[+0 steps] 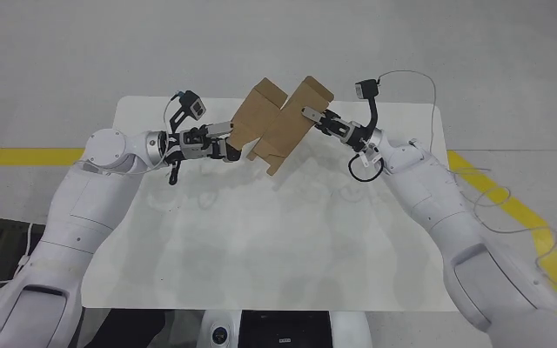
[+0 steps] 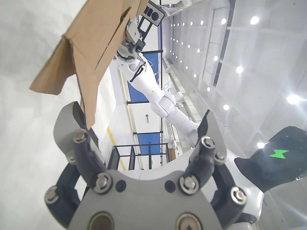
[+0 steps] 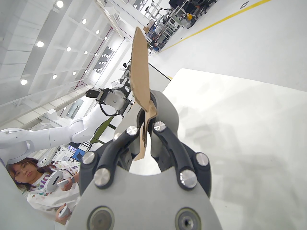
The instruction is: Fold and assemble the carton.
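In the top view, the half-folded brown carton (image 1: 280, 122) hangs in the air above the far edge of the table (image 1: 261, 261), in the upper middle of the frame. The left gripper (image 1: 228, 146) meets its left side, and the right gripper (image 1: 312, 113) meets its upper right flap.

In the left wrist view, the left gripper (image 2: 141, 113) has its fingers (image 2: 67, 120) wide apart. A corner of a carton (image 2: 96, 32) flap lies against one finger, and the other finger is well apart from it, so nothing is pinched. The right gripper (image 2: 130, 39) is at the far end of the carton.

In the right wrist view, the right gripper (image 3: 146, 111) has its fingers closed on the thin edge of a carton (image 3: 140, 72) panel.

The step in hand seems to be taking a second hold, so that the carton can be opened into a box. To do it well, I think the left gripper should first go further onto the flap, until the cardboard sits between both fingers, and only then close. The right hold must be firm, because it alone carries the carton. A pull made too early could twist or tear the panel.
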`<state>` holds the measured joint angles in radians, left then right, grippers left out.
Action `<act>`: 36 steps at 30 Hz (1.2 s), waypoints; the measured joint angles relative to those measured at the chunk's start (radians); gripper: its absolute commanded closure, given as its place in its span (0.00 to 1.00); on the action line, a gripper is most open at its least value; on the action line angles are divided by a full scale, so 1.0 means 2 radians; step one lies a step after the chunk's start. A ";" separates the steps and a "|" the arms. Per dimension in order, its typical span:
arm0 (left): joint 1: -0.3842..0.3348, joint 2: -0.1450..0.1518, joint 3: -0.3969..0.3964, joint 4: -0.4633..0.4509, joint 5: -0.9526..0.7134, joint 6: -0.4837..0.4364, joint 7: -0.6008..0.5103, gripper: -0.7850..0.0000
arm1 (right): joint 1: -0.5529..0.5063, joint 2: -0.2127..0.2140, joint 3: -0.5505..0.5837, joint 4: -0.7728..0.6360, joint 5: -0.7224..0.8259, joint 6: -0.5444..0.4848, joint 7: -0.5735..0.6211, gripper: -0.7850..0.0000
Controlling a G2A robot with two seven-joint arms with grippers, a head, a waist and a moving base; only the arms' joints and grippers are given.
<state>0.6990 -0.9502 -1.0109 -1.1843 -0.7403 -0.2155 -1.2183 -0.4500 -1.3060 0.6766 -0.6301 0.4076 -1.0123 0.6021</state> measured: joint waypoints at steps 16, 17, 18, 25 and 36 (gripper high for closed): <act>-0.011 -0.010 0.006 0.030 0.045 -0.017 0.012 0.56 | -0.005 -0.009 0.031 0.006 -0.014 0.000 0.024 1.00; -0.011 -0.011 0.006 0.030 0.048 -0.019 0.013 0.56 | -0.005 -0.009 0.032 0.007 -0.015 0.000 0.025 1.00; -0.011 -0.011 0.006 0.030 0.050 -0.020 0.012 0.56 | -0.005 -0.010 0.034 0.007 -0.017 0.000 0.027 1.00; -0.011 -0.014 0.006 0.031 0.059 -0.019 0.011 0.92 | -0.007 -0.012 0.046 0.008 -0.023 0.000 0.036 1.00; -0.012 -0.019 0.006 0.037 0.069 -0.012 0.005 1.00 | -0.010 -0.016 0.063 0.006 -0.032 0.000 0.045 0.00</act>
<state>0.6752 -0.9877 -0.9991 -1.1098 -0.6028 -0.2390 -1.2074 -0.4697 -1.3374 0.8031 -0.6184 0.3427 -1.0123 0.6930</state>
